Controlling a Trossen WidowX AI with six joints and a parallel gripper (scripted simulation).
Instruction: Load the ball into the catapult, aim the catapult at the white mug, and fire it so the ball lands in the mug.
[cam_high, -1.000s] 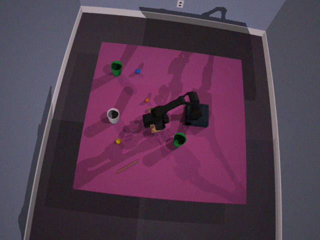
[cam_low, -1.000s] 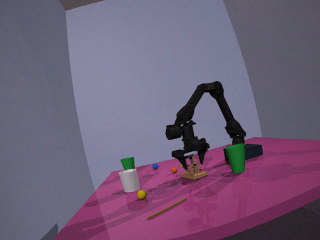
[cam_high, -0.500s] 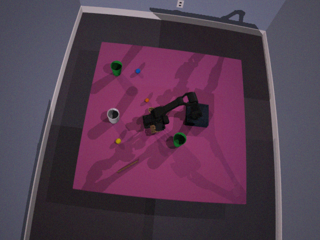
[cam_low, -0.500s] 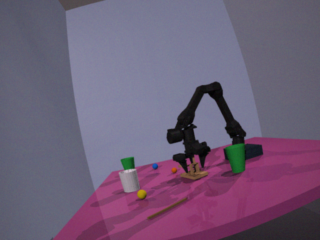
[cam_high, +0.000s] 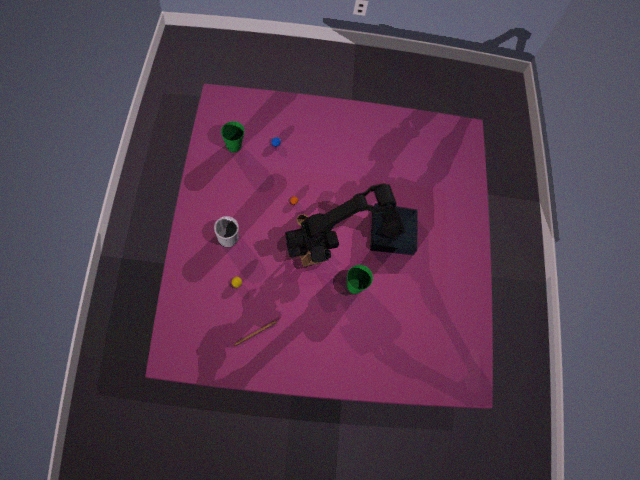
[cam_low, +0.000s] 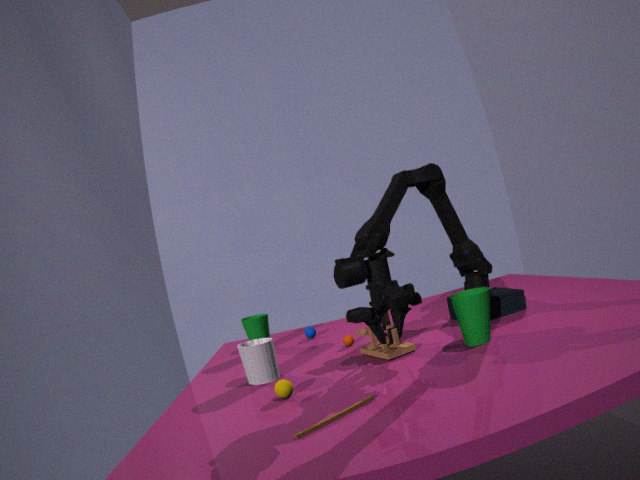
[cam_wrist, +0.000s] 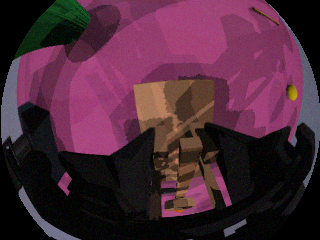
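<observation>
The small wooden catapult (cam_high: 306, 257) (cam_low: 387, 350) (cam_wrist: 175, 107) stands in the middle of the magenta mat (cam_high: 413, 335). My gripper (cam_high: 310, 248) (cam_low: 388, 330) (cam_wrist: 180, 130) reaches straight down over it. Its two black fingers press on either side of the catapult's upright frame. The white mug (cam_high: 226, 230) (cam_low: 258, 360) stands upright to the left of the catapult, apart from it. An orange ball (cam_high: 293, 199) (cam_low: 347, 340) lies on the mat just behind the catapult. A yellow ball (cam_high: 236, 281) (cam_low: 283, 388) (cam_wrist: 291, 92) lies in front of the mug. A blue ball (cam_high: 275, 141) (cam_low: 309, 332) lies far back.
Two green cups stand on the mat, one (cam_high: 232, 135) (cam_low: 255, 326) at the back left and one (cam_high: 359, 279) (cam_low: 471, 315) (cam_wrist: 55, 25) close to the right of the catapult. A thin wooden stick (cam_high: 256, 332) (cam_low: 334, 415) (cam_wrist: 265, 16) lies toward the front. The arm's dark base block (cam_high: 400, 232) sits at the right.
</observation>
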